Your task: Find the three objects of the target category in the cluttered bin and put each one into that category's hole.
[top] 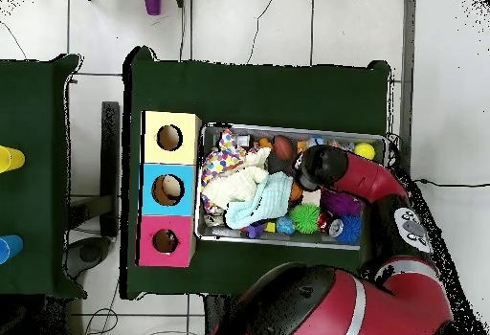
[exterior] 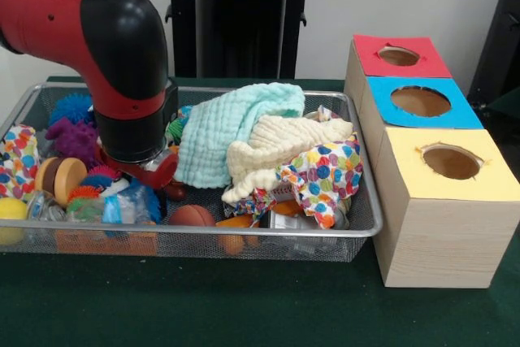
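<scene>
The wire-mesh bin (exterior: 367,229) stands on the green table, full of toys and cloths. My red and black arm reaches down into its left part. The gripper (exterior: 154,180) is sunk among small toys beside a mint-green cloth (exterior: 231,127), and its state is hidden. In the overhead view the arm's end (top: 321,167) covers it, inside the bin (top: 287,127). The round hole in the red-topped box (exterior: 398,56) is at the far right, farthest from the camera. It also shows in the overhead view (top: 166,241), and nothing is in or over it.
The blue-topped box (exterior: 422,101) and the yellow-topped box (exterior: 451,162) stand in a row with the red one, right of the bin. The bin holds a cream cloth (exterior: 284,148), a polka-dot cloth (exterior: 325,172), a purple spiky ball (exterior: 73,140), a wooden disc (exterior: 61,178) and a brown ball (exterior: 192,215).
</scene>
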You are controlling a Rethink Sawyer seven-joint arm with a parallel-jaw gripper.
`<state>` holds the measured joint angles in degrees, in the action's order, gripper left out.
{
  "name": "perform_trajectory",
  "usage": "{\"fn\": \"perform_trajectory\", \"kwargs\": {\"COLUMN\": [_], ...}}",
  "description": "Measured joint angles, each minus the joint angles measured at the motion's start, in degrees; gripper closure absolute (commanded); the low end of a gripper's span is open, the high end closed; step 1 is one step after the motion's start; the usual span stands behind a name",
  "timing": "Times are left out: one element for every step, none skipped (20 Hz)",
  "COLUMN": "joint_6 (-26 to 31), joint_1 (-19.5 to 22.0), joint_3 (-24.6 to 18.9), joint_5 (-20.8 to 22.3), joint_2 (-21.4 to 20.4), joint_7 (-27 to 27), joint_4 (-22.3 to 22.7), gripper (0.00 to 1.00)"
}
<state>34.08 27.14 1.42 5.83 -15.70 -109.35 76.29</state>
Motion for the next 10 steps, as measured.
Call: {"fn": "perform_trajectory", "kwargs": {"joint_6": [-0.4,-0.8,-1.5,-2.1,-3.0,-3.5,-4.4,-5.1,-5.8,-7.1], "joint_1": [0.0,0.0,0.0,0.0,0.0,0.0,0.0,0.0,0.0,0.0], "joint_3": [0.0,0.0,0.0,0.0,0.0,0.0,0.0,0.0,0.0,0.0], "joint_5": [0.2,0.2,0.2,0.2,0.2,0.2,0.2,0.3,0.3,0.3], "joint_2": [-0.4,-0.6,-1.1,-1.4,-1.9,-2.2,-2.7,-3.1,-3.3,-3.6], "joint_7": [0.0,0.0,0.0,0.0,0.0,0.0,0.0,0.0,0.0,0.0], "joint_4": [0.6,1.1,1.9,2.5,3.5,4.1,5.0,5.7,6.2,7.1], "gripper": [0.00,0.00,0.00,0.00,0.00,0.00,0.00,0.00,0.00,0.00]}}
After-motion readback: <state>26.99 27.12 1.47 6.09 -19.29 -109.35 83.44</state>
